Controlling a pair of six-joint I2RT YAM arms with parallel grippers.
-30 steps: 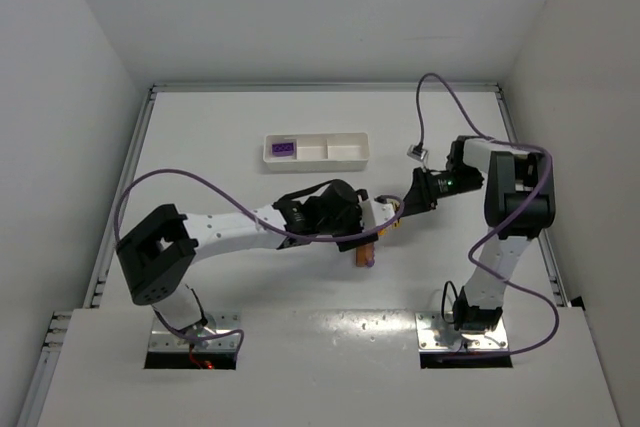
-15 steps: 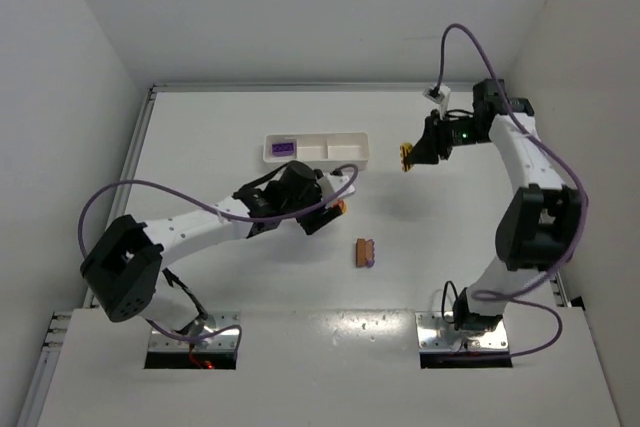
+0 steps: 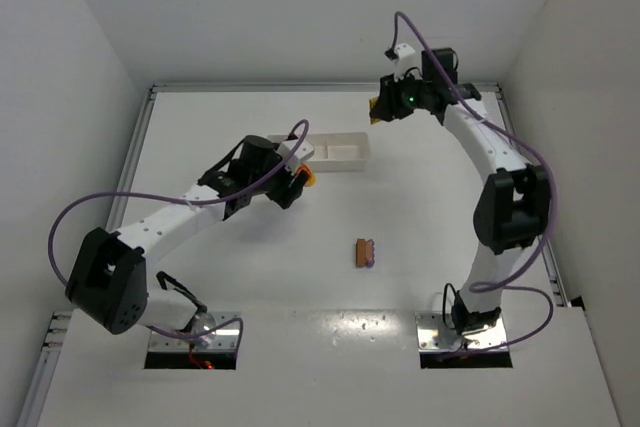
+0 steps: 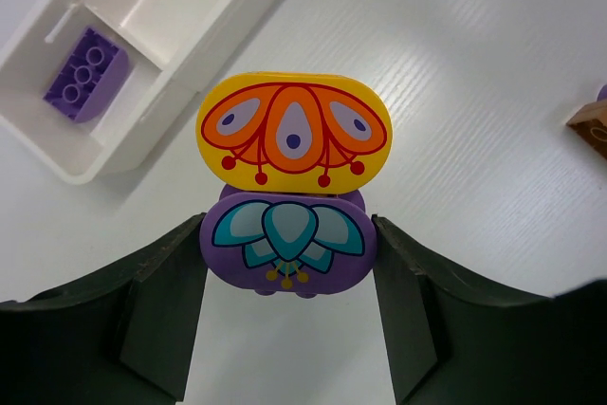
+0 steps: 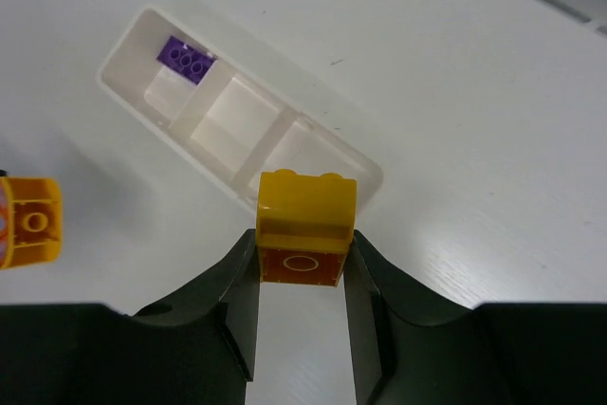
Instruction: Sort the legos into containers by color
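The left gripper is clamped on a purple lego with a yellow-orange lego stacked on it. It hangs just beside the white tray, near the end compartment holding a purple brick. The right gripper pinches a yellow-and-brown lego near the tray's opposite end, so each arm looks nearest its own end.

Top cam: high at near edge, looks down on whole white table. Wrist cams: close, angled down. All three share long white three-compartment plastic tray.
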